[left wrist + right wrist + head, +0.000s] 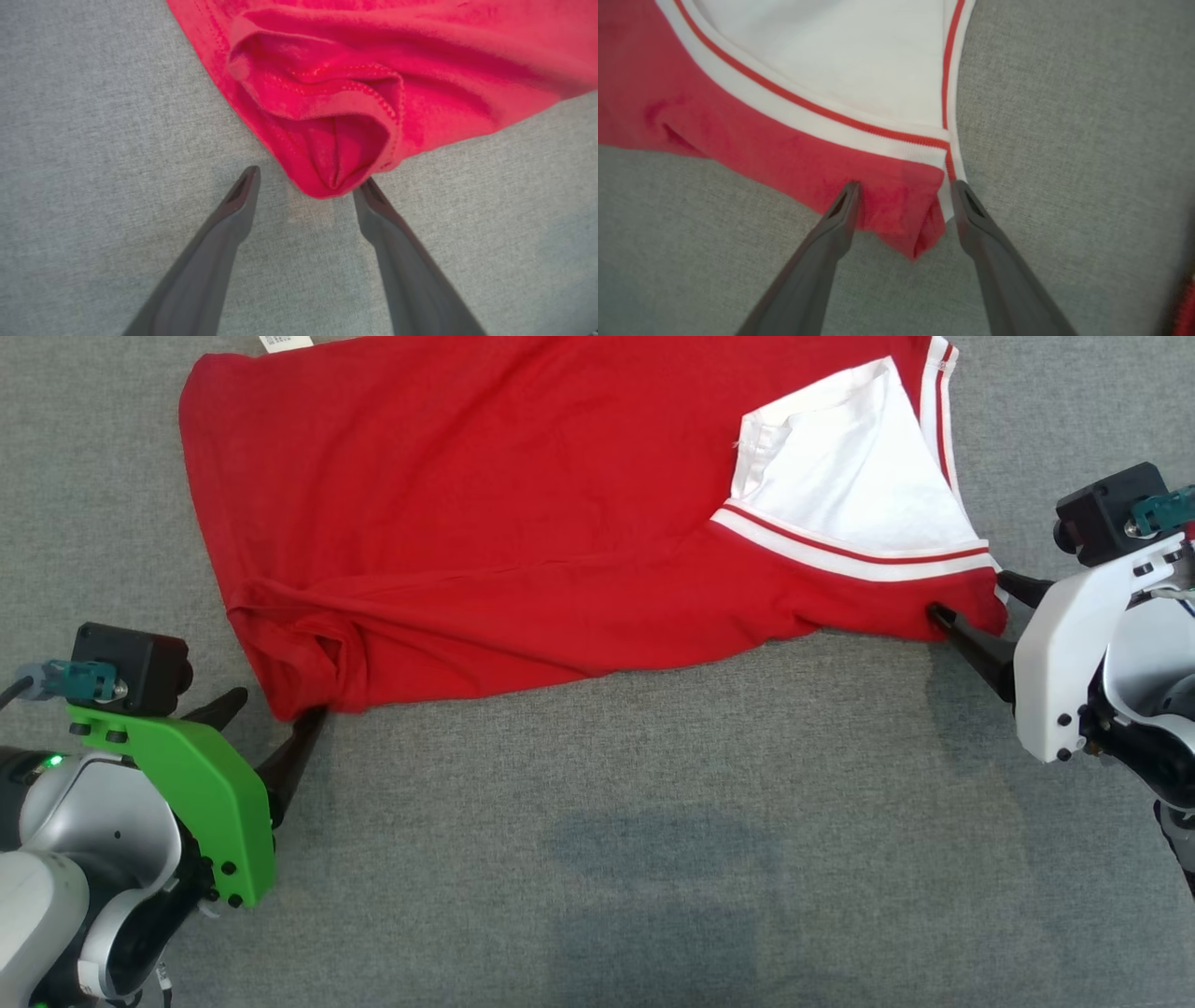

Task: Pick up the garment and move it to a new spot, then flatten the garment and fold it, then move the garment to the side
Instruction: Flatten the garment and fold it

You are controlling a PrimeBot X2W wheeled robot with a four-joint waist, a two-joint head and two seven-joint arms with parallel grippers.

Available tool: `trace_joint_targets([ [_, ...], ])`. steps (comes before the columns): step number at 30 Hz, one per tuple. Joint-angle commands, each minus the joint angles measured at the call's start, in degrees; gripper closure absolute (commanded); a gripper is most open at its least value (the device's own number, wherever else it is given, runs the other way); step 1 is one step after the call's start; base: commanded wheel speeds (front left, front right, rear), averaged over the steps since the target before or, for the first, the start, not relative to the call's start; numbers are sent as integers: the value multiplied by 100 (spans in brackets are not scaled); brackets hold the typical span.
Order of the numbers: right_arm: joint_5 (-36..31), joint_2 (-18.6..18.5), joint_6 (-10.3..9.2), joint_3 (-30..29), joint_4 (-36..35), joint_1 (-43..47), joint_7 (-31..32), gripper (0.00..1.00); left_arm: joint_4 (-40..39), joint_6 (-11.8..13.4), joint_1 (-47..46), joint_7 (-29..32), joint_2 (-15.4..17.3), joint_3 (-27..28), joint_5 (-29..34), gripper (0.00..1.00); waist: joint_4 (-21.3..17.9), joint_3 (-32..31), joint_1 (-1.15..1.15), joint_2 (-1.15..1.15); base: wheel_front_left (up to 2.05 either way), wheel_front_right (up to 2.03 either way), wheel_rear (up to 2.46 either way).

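I have the red garment [523, 523] lying spread on the grey cloth-covered tabletop [597, 803], across the far part of what the head camera gives me. It runs sideways, hem end towards my left and neck end towards my right. It is not quite flat: creases gather towards the near left corner, where the hem is rolled over on itself. At the neck end the white inside [840, 476] lies open to view, bordered by a white trim with a thin red stripe [840, 549]. A small white label [285, 343] pokes out at the garment's far edge.

The left gripper [278, 705], on the green-shelled wrist, sits at that near left corner with its jaws spread wide, released and grasping nothing. In the left wrist view, the rolled corner of the garment [373, 70] dips down between the tips of the left gripper [309, 176]. One finger [373, 205] is just at the cloth's edge and the other stands apart from it on bare tabletop.

The right gripper [967, 594], on the white-shelled wrist, is at the near right corner by the neckline, and its jaws are equally wide apart and hold nothing. In the right wrist view, the right gripper [906, 185] straddles the corner of the garment [738, 140]. One fingertip is against the red cloth and the other beside the striped trim [831, 119] where it meets the corner.

A soft shadow [653, 859] falls on the tabletop nearer to me.
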Motion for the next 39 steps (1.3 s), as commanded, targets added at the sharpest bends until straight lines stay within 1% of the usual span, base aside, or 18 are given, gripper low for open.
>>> trace_joint_targets([
  [1, -57, 23, 2, 6, 3, 21, 33, 0, -15, -57, -78, 3, -32, -8, -20, 0, -12, -9, 0, 69, 0, 0, 0],
  [7, -54, 45, 2, -21, 23, 56, 55, 0, -272, -176, 23, 105, 62, -96, -45, 0, -31, -42, 0, 69, 0, 0, 0],
  [11, -62, 32, 2, -50, 19, 93, 73, 0, -378, -124, 19, 113, 5, -80, -101, 0, -28, -57, 0, 69, 0, 0, 0],
  [14, -62, 59, 2, -54, 24, 80, 71, 0, -216, -97, -61, 125, -96, -107, -104, 0, -35, -40, 0, 69, 0, 0, 0],
  [15, -87, 77, 2, -54, 51, 50, 81, 0, -77, -112, -131, 96, -187, -121, -107, 0, -57, -21, 0, 69, 0, 0, 0],
  [18, -125, 101, 2, -56, 122, 44, 129, 0, 66, -154, -189, 70, -285, -168, -59, 0, -80, 1, 0, 69, 0, 0, 0],
  [22, -144, 134, 2, -16, 289, 15, 178, 0, 309, -193, -296, 84, -338, -155, -69, 0, -91, 34, 0, 69, 0, 0, 0],
  [23, -136, 158, 2, 13, 344, -7, 178, 0, 360, -215, -313, 78, -342, -151, -77, 10, -94, 43, 0, 69, 0, 0, 0],
  [24, -113, 219, 2, 10, 414, -46, 134, 7, 417, -236, -317, 84, -348, -145, -108, 37, -96, 48, 0, 69, 0, 0, 0],
  [25, -81, 266, 2, 31, 490, -76, 130, 44, 472, -270, -319, 105, -346, -146, -135, 53, -94, 54, 0, 69, 0, 0, 0],
  [27, -33, 317, 2, 126, 636, -134, 123, 69, 536, -318, -334, 133, -319, -158, -168, 67, -76, 58, 0, 69, 0, 0, 0],
  [28, 28, 348, 2, 176, 710, -157, 131, 99, 570, -356, -337, 154, -309, -159, -198, 75, -65, 58, 0, 69, 0, 0, 0],
  [29, 79, 367, 3, 211, 779, -172, 147, 100, 594, -375, -334, 168, -309, -156, -230, 79, -51, 55, 0, 69, 0, 0, 0],
  [31, 208, 373, 3, 271, 886, -207, 198, 100, 649, -424, -327, 205, -314, -131, -339, 96, -21, 45, 0, 69, 0, 0, 0],
  [32, 276, 367, 2, 272, 924, -213, 226, 100, 674, -463, -316, 219, -305, -118, -393, 100, -5, 35, 0, 69, 0, 0, 0],
  [36, 467, 231, 2, 216, 952, -213, 390, 100, 717, -587, -239, 267, -217, -30, -583, 100, 34, -12, 0, 69, 0, 0, 0],
  [37, 499, 186, 2, 195, 936, -206, 434, 100, 721, -607, -224, 265, -191, -9, -628, 96, 39, -24, 0, 69, 0, 0, 0],
  [39, 561, 127, 1, 125, 911, -170, 519, 100, 719, -632, -199, 268, -147, 24, -676, 96, 38, -47, 0, 69, 0, 0, 0],
])
